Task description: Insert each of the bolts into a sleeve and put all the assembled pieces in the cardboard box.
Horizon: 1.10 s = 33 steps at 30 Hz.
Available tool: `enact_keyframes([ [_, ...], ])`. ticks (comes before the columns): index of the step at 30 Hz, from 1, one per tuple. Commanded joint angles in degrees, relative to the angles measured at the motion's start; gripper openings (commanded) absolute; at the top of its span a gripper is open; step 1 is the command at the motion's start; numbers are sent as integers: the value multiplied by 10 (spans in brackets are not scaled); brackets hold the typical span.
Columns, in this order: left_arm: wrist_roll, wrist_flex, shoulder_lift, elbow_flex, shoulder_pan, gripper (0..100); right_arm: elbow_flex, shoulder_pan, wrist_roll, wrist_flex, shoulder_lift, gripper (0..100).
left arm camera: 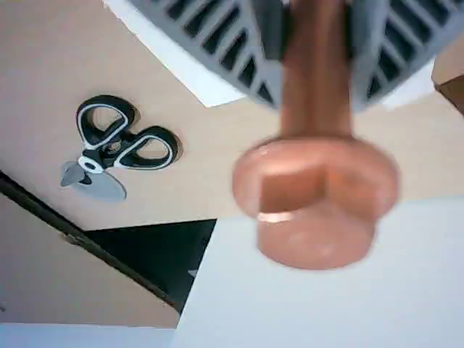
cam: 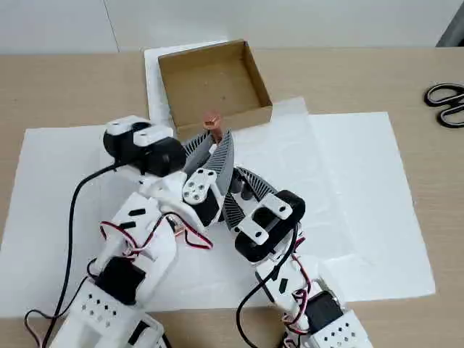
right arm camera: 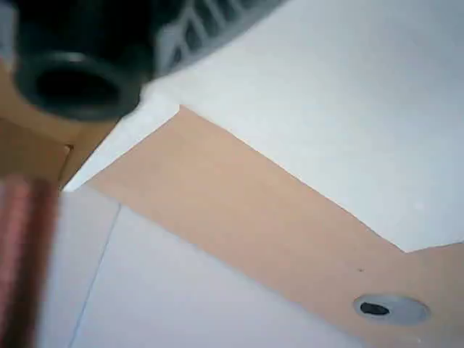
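Clamping the bolt [left arm camera: 316, 196], left gripper [left arm camera: 315, 83] hides its shank's end; sleeve [right arm camera: 72, 76] cropped.

**Box at the far middle, both grippers just near of it**

The box [cam: 214, 78] sits at the far middle of the table [cam: 58, 87], on the far edge of the paper sheets [cam: 355, 203] that spread across the table's middle. The scissors [cam: 446, 104] lie on bare table at the far right, well apart from the box. The left gripper [cam: 214, 136] is just near of the box's near wall, over the paper, with a bolt [cam: 212, 122] between its fingers on the box side. The right gripper [cam: 238, 190] is near and slightly right of the left one, with a sleeve [right arm camera: 72, 80] in it, near the bolt.
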<state>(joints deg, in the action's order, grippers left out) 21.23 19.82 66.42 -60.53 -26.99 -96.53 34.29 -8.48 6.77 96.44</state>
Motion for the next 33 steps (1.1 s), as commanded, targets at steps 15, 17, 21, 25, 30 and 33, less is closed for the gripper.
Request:
enact_keyframes([
  [15,-21,31,132,-30,-47,7,-3,0,6,3,9,4],
  [17,-76,1,135,-59,-55,7,-3,0,6,3,11,4],
  [21,-74,-25,136,-80,-53,7,-3,0,6,3,11,4],
  [25,-65,-27,136,-83,-46,7,-3,0,6,3,11,4],
  [30,-68,-28,135,-83,-33,7,-3,0,6,3,11,4],
  [33,-69,-58,132,-94,-34,7,-3,0,6,3,11,4],
])
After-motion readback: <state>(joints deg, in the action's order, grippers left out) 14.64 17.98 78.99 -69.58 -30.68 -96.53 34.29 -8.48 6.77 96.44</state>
